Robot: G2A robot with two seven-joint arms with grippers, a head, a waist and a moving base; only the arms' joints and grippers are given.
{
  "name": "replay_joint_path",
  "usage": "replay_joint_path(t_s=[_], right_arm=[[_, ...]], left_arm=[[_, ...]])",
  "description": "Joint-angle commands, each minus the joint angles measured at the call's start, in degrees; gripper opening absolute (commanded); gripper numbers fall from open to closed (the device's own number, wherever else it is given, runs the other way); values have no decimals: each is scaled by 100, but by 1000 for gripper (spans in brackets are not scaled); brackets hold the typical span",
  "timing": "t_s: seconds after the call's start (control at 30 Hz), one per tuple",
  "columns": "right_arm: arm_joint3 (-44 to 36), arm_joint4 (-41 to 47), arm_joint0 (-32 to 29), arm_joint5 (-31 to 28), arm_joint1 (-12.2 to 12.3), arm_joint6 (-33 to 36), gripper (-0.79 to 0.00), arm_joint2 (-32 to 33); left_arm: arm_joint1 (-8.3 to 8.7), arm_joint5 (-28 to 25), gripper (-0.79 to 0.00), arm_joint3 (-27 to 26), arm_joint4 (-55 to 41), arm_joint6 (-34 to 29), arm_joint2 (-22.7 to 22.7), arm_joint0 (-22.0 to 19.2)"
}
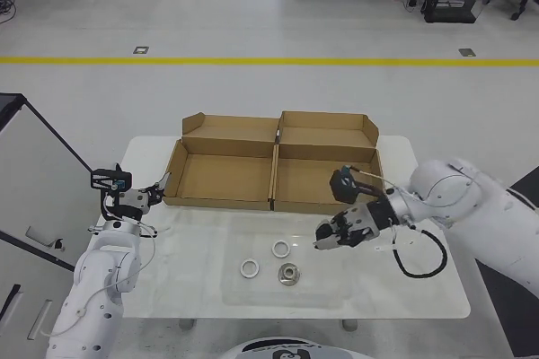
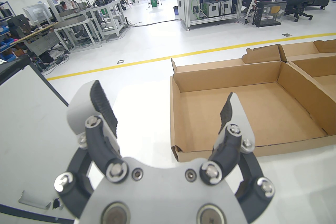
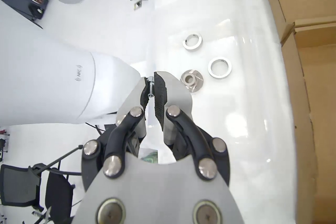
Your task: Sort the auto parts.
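My right claw [image 3: 151, 89] is clenched on a small silver metal bolt [image 3: 150, 87], its long axis running along my fingers, above the white counter [image 1: 413, 287]. The right-hand open brown cardboard box [image 1: 323, 188] lies just beyond it. My left claw [image 2: 165, 97] hangs released.

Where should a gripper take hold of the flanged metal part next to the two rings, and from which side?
Probably the raised centre hub. The flanged part appears to lie flange-down on the table with the hub standing up, so come straight down from above and close across the hub. The thin flange lies flat and offers little edge to pinch.
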Motion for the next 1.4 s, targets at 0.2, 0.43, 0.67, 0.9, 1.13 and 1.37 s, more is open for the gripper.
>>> replay_joint_path(t_s=[0.2, 0.43, 0.67, 0.9, 1.13, 1.37], right_arm=[[-158, 724, 219, -824, 252, -823, -785, -480], [-256, 979, 829, -1686, 290, -1684, -785, -1358], [-297, 1163, 1025, -1686, 273, -1685, -785, -1522], [-297, 1163, 1025, -1686, 273, -1685, -785, -1522], [-354, 1068, 889, -1548, 264, -1905, -785, -1398], [-323, 2130, 652, -1686, 276, -1687, -785, -1210]], left_arm=[[0, 0, 0, 0, 0, 0, 0, 0], [0, 0, 0, 0, 0, 0, 0, 0], [0, 0, 0, 0, 0, 0, 0, 0], [0, 0, 0, 0, 0, 0, 0, 0], [0, 0, 0, 0, 0, 0, 0, 0], [0, 0, 0, 0, 0, 0, 0, 0]])
